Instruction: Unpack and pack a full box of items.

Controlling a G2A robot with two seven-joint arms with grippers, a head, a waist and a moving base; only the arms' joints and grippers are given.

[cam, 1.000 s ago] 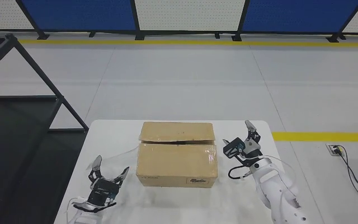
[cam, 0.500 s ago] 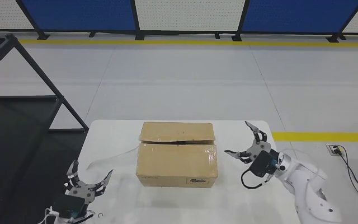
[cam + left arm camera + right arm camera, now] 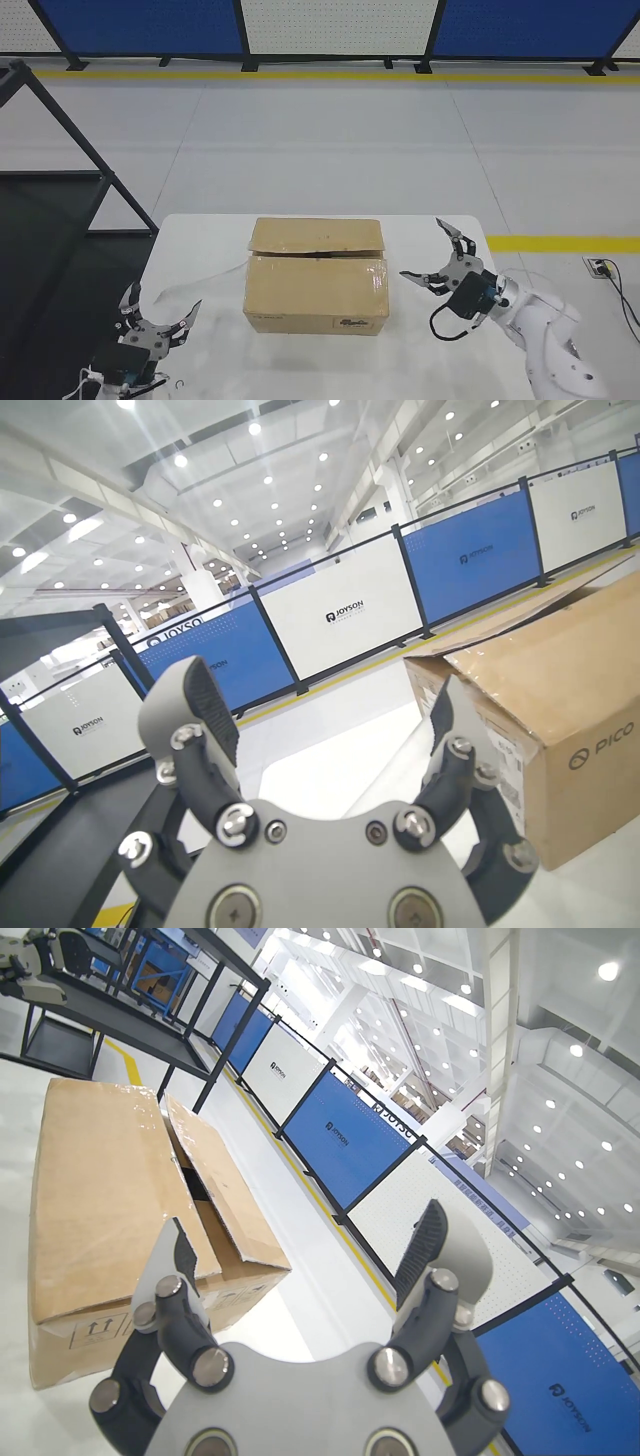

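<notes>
1 box [image 3: 316, 278] on 1 white worktop [image 3: 300, 365]. It sits mid-worktop, toward the far edge. Plain brown corrugated cardboard, rectangular, wider than tall. 2 top flaps [image 3: 150, 1168] meet along a seam that is not fully shut, and the right wrist view shows a dark gap under the farther flap's lifted edge. Glossy clear tape [image 3: 505, 680] runs wrinkled along the flap edge. There are printed marks on the front and end faces. Contents cannot be seen.

2 grippers, each with 2 fingers: grey metal links, round bolt heads, and black ribbed rubber pads [image 3: 210, 705] with a curved outline.

The left gripper [image 3: 162, 305] is near the worktop's near-left corner, well apart from the box and touching nothing. Its jaws are spread wide with nothing between them. In its own wrist view the gripper [image 3: 325, 685] points past the box [image 3: 550, 710] toward the partition panels, with the box off to the right.

The right gripper [image 3: 425, 250] is just beside the box's right end, not touching. Its jaws are also wide apart and hold nothing. In the right wrist view the gripper [image 3: 302, 1223] sits close to the box [image 3: 100, 1188], 1 ribbed pad [image 3: 420, 1248] facing inward.

Around the worktop: a smooth pale floor, 2 yellow floor lines [image 3: 300, 73], flat blue and perforated white partition panels [image 3: 140, 25] in black frames, and 1 black metal rack [image 3: 60, 200] to the left of the worktop.
</notes>
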